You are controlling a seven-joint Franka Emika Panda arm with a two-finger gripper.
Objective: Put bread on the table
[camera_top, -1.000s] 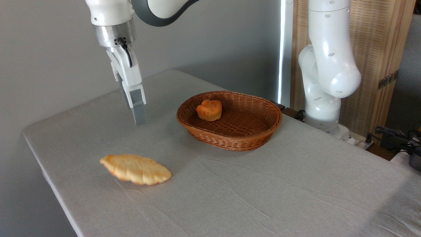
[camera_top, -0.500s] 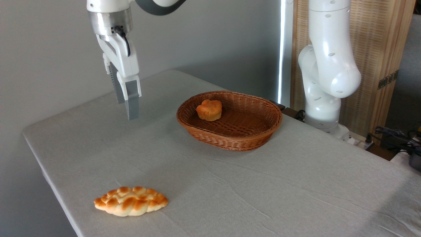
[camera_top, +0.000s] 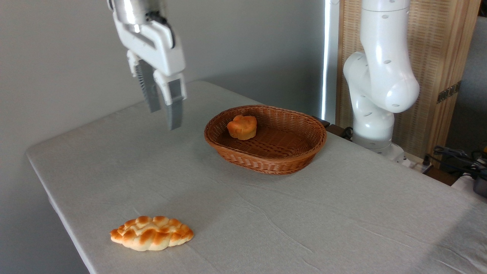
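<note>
The braided bread (camera_top: 151, 238), pale yellow with golden-brown knobs, lies flat on the grey-clothed table (camera_top: 304, 228) near its front left edge. My gripper (camera_top: 164, 115) hangs high above the table's back left part, far from the loaf and to the left of the basket. Its two grey fingers stand apart with nothing between them.
A brown oval wicker basket (camera_top: 300, 160) sits at the table's middle back, with a small round orange bun (camera_top: 242, 126) inside it at the left end. The arm's white base (camera_top: 374, 114) rises behind the table's right edge. Cables (camera_top: 456, 156) lie at the far right.
The bread fell from mid-air onto the table near the front left edge and turned knobbed side up. My gripper rose, then swung a little to the right toward the basket.
</note>
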